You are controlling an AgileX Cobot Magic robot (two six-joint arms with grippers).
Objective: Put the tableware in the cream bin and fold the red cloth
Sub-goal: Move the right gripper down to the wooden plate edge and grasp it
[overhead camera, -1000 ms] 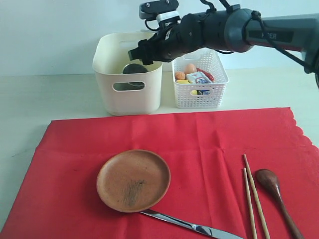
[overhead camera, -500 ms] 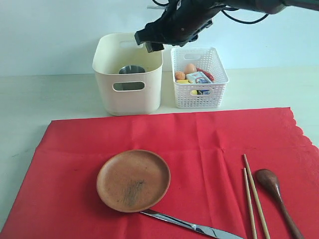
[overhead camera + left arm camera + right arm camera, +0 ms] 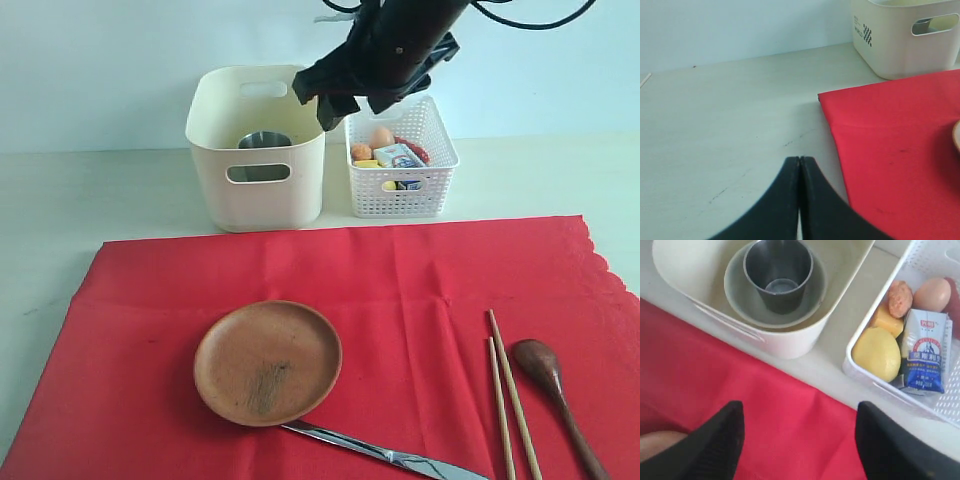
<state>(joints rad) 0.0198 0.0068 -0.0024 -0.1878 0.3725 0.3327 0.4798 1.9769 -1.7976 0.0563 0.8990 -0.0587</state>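
- Tableware is split between two places: two pieces lie in the cream bin (image 3: 215,190), and the rest lie on the red cloth (image 3: 400,270), which is spread flat in front of the bin.
- Left gripper (image 3: 800,162): its jaws are pressed together on nothing, raised over bare table well to the left of the bin, near the cloth's left corner.
- Inside the bin, one steel cup (image 3: 779,272) stands upright in one bowl (image 3: 740,297).
- Right gripper (image 3: 352,108): its jaws are spread wide and empty, and it hangs above the bin's right wall, between the bin and the white lattice basket (image 3: 400,195).
- In front of the bin, going rightward on the cloth: one brown plate (image 3: 268,362), one knife (image 3: 385,456) with its handle end touching the plate's near edge, two chopsticks (image 3: 510,400) and one dark spoon (image 3: 555,385).
- The step in hand looks like fetching the next piece. For the plate, I would bring one finger down inside the raised rim and one outside it, on the side away from the knife, then lift straight up so the cloth does not drag.
- Lowering it on edge beside the cup should keep the stack from tipping.
- Count: seven tableware pieces, one bin, one basket, one cloth.
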